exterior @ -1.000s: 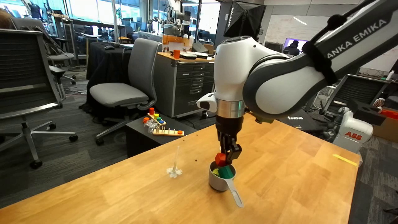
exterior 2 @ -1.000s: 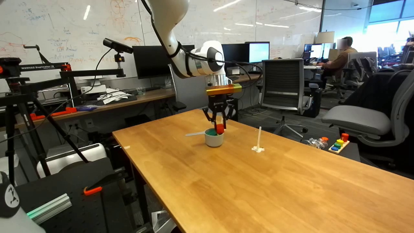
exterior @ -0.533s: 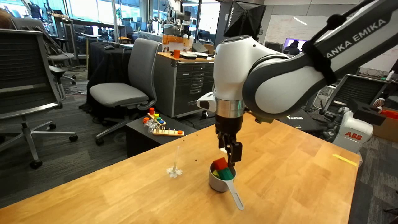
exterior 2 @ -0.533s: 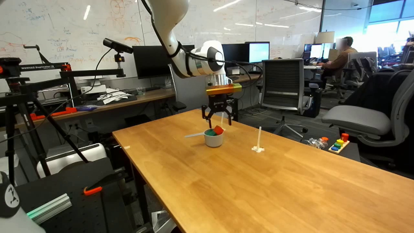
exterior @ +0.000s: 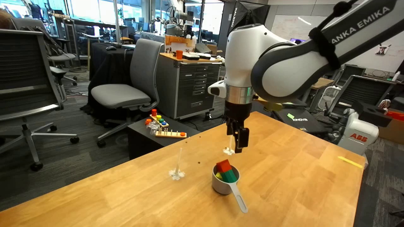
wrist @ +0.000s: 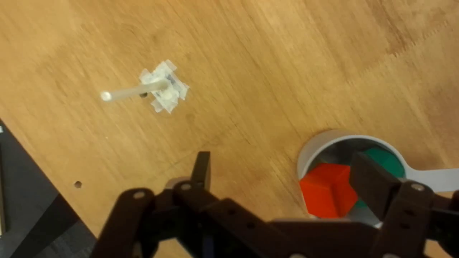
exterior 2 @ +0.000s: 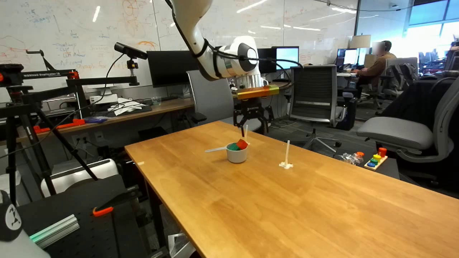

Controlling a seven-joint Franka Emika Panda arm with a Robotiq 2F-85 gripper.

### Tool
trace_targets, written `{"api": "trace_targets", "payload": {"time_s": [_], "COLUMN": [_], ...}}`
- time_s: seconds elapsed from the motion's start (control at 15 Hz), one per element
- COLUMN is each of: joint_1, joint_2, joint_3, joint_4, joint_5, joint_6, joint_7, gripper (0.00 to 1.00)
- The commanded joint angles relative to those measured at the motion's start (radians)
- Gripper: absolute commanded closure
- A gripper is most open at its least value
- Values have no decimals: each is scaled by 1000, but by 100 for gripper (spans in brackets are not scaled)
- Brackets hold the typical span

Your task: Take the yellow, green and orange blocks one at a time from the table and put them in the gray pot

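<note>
- The gripper (wrist: 281, 156) stands spread wide: in the wrist view its two fingers (wrist: 202, 168) show well apart, with bare wooden table (wrist: 247, 150) and part of the gray measuring cup (wrist: 312, 146) visible between them.
- In both exterior views it hangs near the middle of the frame, higher than the cup and apart from it.
- The cup, the task's pot, stands upright on the table, below center in an exterior view, its long handle (exterior: 239, 199) pointing toward the lower right.
- The red-orange block (exterior: 223, 165) sits in the cup, tilted, part of it rising above the rim at the upper left of the opening.
- The green block (exterior: 229, 176) is also in the cup, tilted, just beside the red-orange one and on the handle side.
- The yellow block (exterior: 218, 175) shows as a small patch at the left of the opening, lower than its neighbors; the rest is hidden.
- At the lower right of the wrist view, a finger covers part of the green block.
- A pale thin rod (exterior: 179, 160) stands on white tape left of the cup; a second rod (exterior: 230, 142) stands beyond the cup.
- Wooden peg toys (exterior: 170, 134) lie on a black stand (exterior: 143, 145), left of center.
</note>
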Motion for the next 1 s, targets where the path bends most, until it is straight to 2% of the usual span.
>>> {"api": "trace_targets", "payload": {"time_s": [0.0,0.67,0.73,0.93], "joint_1": [-42,-146,-124,-138], "joint_2": [-85,-216,-171,-185], "joint_3": [-8,-15,-21,-23], "joint_4": [-24,-39,-7,-11], "joint_5": [19,111,82,94], "joint_6": [-20,-85,-57,-72], "joint_7": [-3,-14,-5,-6], "gripper": [0,0,0,0]}}
